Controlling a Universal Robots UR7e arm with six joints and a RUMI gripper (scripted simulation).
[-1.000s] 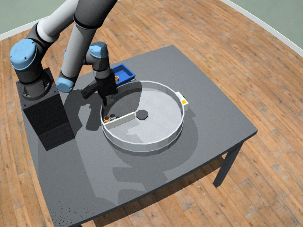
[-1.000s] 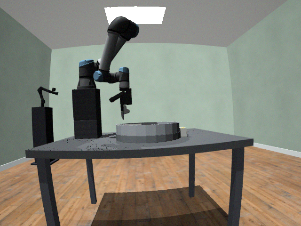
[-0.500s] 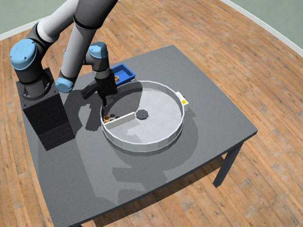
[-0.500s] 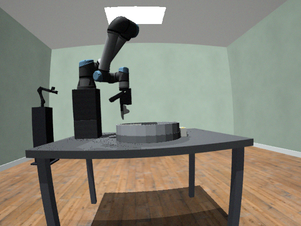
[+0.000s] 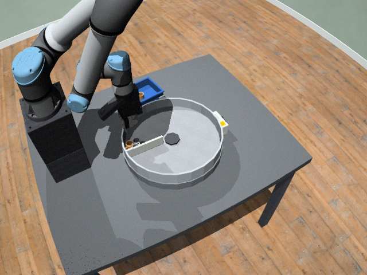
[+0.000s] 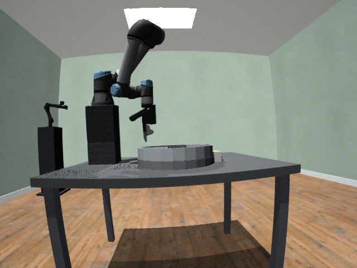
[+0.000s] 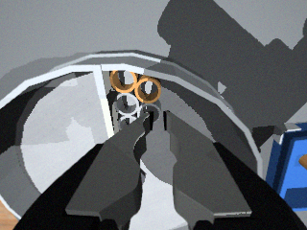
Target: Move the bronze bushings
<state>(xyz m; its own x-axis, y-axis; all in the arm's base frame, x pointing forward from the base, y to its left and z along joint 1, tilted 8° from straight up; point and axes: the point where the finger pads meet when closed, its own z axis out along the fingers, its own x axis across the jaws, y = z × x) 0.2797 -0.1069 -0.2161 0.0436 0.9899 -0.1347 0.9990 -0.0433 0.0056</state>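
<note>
Bronze pair waits by the divider!

And here's the gripper (image 5: pixel 128 128) (image 6: pixel 145 140) (image 7: pixel 158 112), poised above the turntable (image 5: pixel 189 178) (image 6: pixel 175 157) (image 7: pixel 211 93), fingers nearly together, nothing between them! Below, two bronze bushings (image 5: pixel 129 144) (image 7: pixel 148 89) sit near the rim, right beside the steel bushings (image 5: pixel 136 140) (image 7: pixel 128 103) and the pale divider (image 5: pixel 146 145) (image 7: pixel 104 103). Over in the blue crate (image 5: pixel 153 95) (image 7: pixel 296 198), there's one bronze bushing (image 5: pixel 141 95) (image 7: pixel 304 161)!
</note>
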